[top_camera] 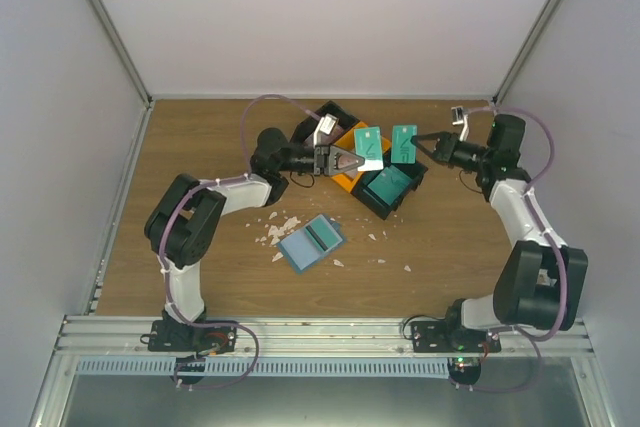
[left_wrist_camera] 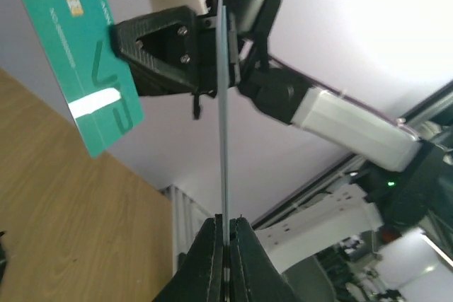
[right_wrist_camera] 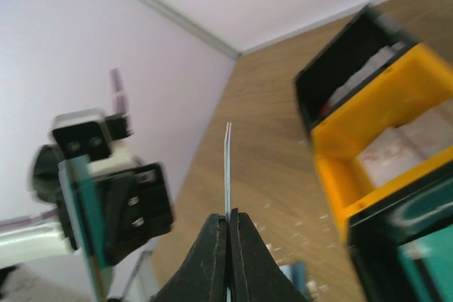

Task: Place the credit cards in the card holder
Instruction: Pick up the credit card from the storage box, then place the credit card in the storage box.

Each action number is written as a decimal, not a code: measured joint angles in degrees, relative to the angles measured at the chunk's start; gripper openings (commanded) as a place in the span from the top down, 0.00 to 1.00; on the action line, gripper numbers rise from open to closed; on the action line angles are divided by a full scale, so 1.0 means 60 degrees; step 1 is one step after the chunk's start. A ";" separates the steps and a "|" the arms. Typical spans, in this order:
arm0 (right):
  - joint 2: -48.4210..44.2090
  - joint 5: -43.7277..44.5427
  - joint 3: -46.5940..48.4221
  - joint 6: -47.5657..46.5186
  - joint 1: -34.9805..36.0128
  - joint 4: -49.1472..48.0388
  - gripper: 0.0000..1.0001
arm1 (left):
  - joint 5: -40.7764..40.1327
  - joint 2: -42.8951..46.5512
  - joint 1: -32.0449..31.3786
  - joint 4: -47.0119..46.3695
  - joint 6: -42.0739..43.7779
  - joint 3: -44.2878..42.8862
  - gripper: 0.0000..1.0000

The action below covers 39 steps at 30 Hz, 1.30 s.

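Overhead view: both your arms reach over a cluster of bins at the far middle of the bench (top_camera: 190, 147). Your left pincer (top_camera: 353, 159) is clamped on the left teal card (top_camera: 369, 144). In the left wrist view this card appears edge-on, with both fingers pressed flat against its lower end and only a thin gap between them. Your right pincer (top_camera: 421, 142) is likewise closed tight on the right teal card (top_camera: 404, 143). The right wrist view shows that card as a thin upright line rising from between the fingers. The two cards are held in the air just beside each other without touching, above the orange bin (top_camera: 350, 169) and the near black bin (top_camera: 392, 190), which has teal contents. A second black bin (top_camera: 318, 125) stands behind the orange one. The card holder (top_camera: 311, 243) lies open on the bench nearer the arm bases, light blue inside facing up and dark slot strip visible, well apart from both cards. White scraps (top_camera: 279, 228) lie scattered just left of it.
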<state>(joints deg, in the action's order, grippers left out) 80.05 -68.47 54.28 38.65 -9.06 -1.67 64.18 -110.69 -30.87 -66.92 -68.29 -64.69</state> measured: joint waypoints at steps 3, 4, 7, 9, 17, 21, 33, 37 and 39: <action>0.0178 0.1035 0.0572 -0.1144 0.0149 0.1140 1.00 | -0.0419 0.0525 0.0000 0.1690 0.1177 0.0204 1.00; 0.0255 0.1410 0.0710 -0.1475 0.0248 0.1475 1.00 | -0.0652 0.0736 0.0000 0.2419 0.1617 0.0255 1.00; 0.0667 0.2772 0.1107 -0.2514 0.0761 0.2514 1.00 | -0.1362 0.1224 0.0004 0.4222 0.2630 0.0335 1.00; 0.1005 0.3574 0.1300 -0.3056 0.1162 0.3107 1.00 | -0.1865 0.1490 0.0004 0.5304 0.3162 0.0441 1.00; 0.2284 0.5523 0.1814 -0.4288 0.2310 0.4626 1.00 | -0.3523 0.2342 0.0073 0.8302 0.4291 0.1370 1.00; 0.2572 0.6036 0.2004 -0.4641 0.2503 0.5089 0.99 | -0.3891 0.2641 0.0131 0.9012 0.4503 0.1887 1.00; 0.2477 0.7023 0.2284 -0.5082 0.2772 0.5756 1.00 | -0.4226 0.3034 0.0175 0.9624 0.4758 0.2339 1.00; 0.2131 0.7246 0.1934 -0.5089 0.2798 0.6120 0.99 | -0.4255 0.3064 0.0171 0.9635 0.4812 0.2371 1.00; 0.2047 0.7267 0.1880 -0.5089 0.2801 0.6182 0.99 | -0.4255 0.3064 0.0175 0.9635 0.4816 0.2375 1.00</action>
<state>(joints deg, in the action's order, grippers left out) 92.33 -24.86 65.56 8.12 7.75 35.42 38.65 -92.31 -29.82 -9.10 -39.40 -50.43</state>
